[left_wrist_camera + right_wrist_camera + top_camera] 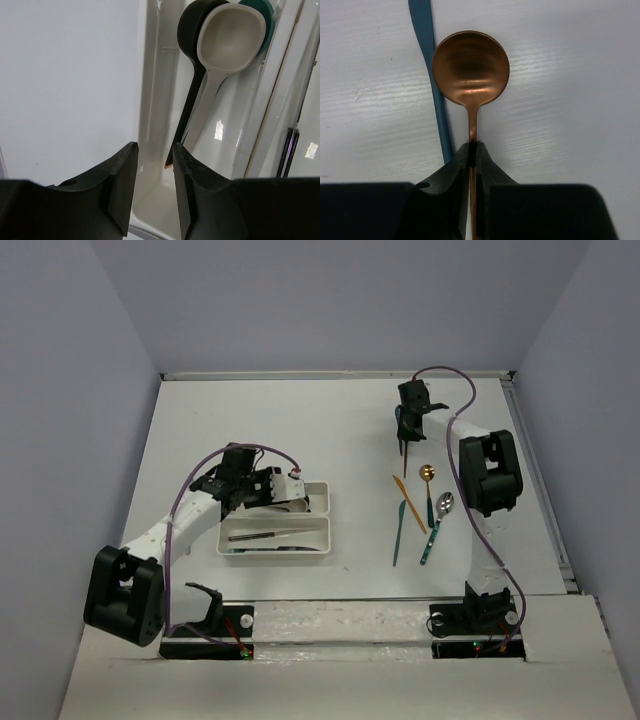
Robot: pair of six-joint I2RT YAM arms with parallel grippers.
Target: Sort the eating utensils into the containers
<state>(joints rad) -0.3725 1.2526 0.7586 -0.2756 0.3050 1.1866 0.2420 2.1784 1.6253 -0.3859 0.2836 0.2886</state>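
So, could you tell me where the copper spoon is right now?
The copper spoon is clamped by its handle in the right gripper, over the far right of the table in the top view, a blue knife beside it.

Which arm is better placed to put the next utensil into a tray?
Probably right: the right gripper is shut on the round-bowled copper spoon. The left gripper hangs open and empty over the white plastic tray.
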